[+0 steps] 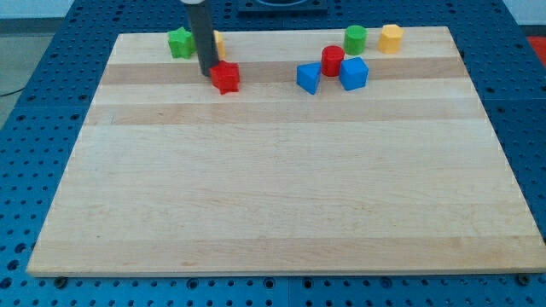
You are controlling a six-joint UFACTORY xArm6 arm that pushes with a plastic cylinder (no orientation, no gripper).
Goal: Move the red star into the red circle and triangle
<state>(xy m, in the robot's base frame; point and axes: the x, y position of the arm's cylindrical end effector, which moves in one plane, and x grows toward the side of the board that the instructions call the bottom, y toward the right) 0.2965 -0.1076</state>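
Observation:
The red star (226, 78) lies near the view's top, left of centre. My tip (207, 72) rests on the board just left of the red star, touching or nearly touching its left side. The red circle (333, 60) stands to the right, between a blue triangle (309, 78) on its lower left and a blue cube (353, 73) on its lower right. The three are bunched together. The star is well apart from them, to their left.
A green star (180, 42) and a yellow block (218, 40), partly hidden behind the rod, sit at the top left. A green circle (355, 37) and a yellow hexagon (391, 37) sit at the top right. The wooden board (273, 188) lies on a blue perforated table.

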